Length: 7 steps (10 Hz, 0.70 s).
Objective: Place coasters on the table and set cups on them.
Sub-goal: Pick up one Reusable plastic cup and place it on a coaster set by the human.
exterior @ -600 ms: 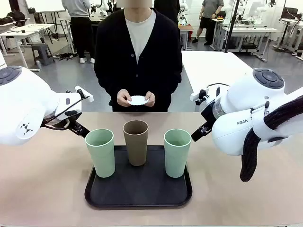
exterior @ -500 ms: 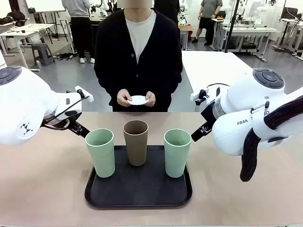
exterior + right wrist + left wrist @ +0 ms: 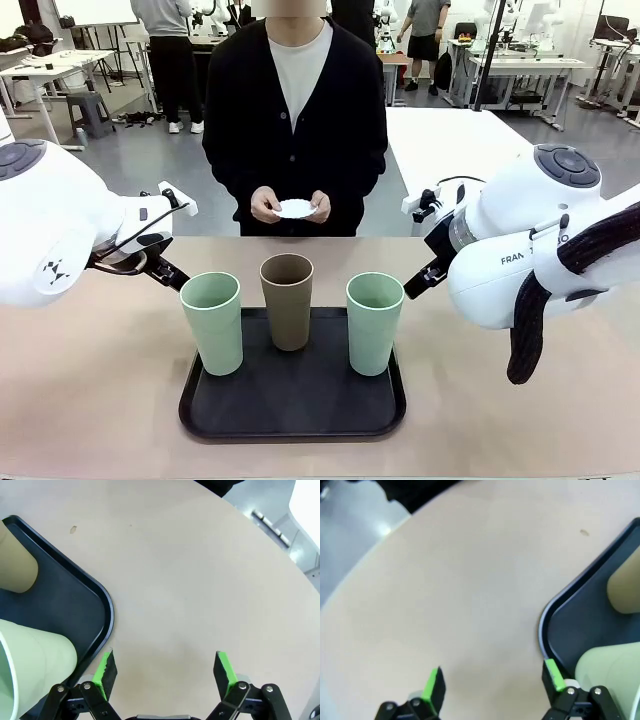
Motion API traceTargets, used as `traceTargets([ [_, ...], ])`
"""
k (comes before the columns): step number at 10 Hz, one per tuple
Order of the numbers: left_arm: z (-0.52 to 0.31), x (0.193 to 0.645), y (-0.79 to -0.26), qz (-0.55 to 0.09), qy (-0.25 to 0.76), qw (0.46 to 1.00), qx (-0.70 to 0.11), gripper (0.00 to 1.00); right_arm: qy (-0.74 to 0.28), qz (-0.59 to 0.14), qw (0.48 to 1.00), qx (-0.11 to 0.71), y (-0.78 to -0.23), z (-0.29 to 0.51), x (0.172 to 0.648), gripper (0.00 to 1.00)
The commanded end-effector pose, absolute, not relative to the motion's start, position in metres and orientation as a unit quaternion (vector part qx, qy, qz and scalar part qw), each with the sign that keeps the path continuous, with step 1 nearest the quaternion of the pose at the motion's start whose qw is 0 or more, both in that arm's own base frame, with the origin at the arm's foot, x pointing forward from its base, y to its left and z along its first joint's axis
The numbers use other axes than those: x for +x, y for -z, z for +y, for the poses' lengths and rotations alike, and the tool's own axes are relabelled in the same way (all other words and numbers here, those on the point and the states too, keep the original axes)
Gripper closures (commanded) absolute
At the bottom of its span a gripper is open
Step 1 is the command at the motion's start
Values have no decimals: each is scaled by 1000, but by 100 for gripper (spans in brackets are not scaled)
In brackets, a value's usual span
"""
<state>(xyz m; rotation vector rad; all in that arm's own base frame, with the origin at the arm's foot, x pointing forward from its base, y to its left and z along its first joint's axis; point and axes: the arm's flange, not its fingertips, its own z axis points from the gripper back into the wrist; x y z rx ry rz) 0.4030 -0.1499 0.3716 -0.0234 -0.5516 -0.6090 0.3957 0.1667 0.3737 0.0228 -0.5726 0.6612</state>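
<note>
Three cups (image 3: 287,300) stand upright, mouths up, on the black tray (image 3: 290,400); both arms' jaws spread wide, holding nothing.

Matt tan table (image 3: 90,400), 3 matt cups (image 3: 288,305), smooth black tray (image 3: 290,400)

We read only "FRAN", dark letters on white shell of right arm (image 3: 500,285), right of black tray (image 3: 300,398); rest hidden behind black cable sleeve (image 3: 525,335).
</note>
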Motion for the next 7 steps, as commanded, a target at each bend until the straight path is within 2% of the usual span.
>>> traceTargets([
  [1, -150, 403, -372, -268, 296, 917, -11, 0, -320, -277, 906, 11, -374, 167, 396, 0],
  [7, -150, 403, -372, -268, 296, 917, -11, 0, -320, -277, 906, 11, -374, 167, 396, 0],
])
